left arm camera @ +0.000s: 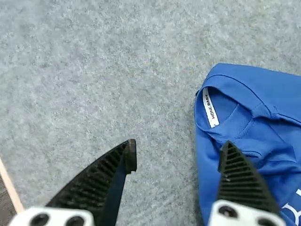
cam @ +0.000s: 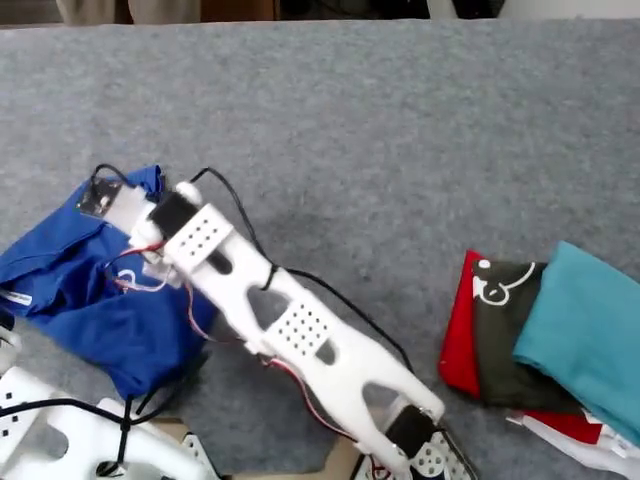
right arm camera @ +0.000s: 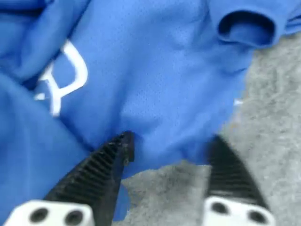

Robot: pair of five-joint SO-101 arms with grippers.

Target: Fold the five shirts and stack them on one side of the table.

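High view: the right arm (cam: 290,320) hides part of the blue shirt (cam: 90,300); the teal shirt (cam: 585,330) is cut off at the right edge. Right wrist view: right gripper (right arm camera: 172,143) blurred.

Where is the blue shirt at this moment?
The blue shirt lies crumpled at the left of the table in the high view, under the right tool, far from the shirt pile at the right edge.
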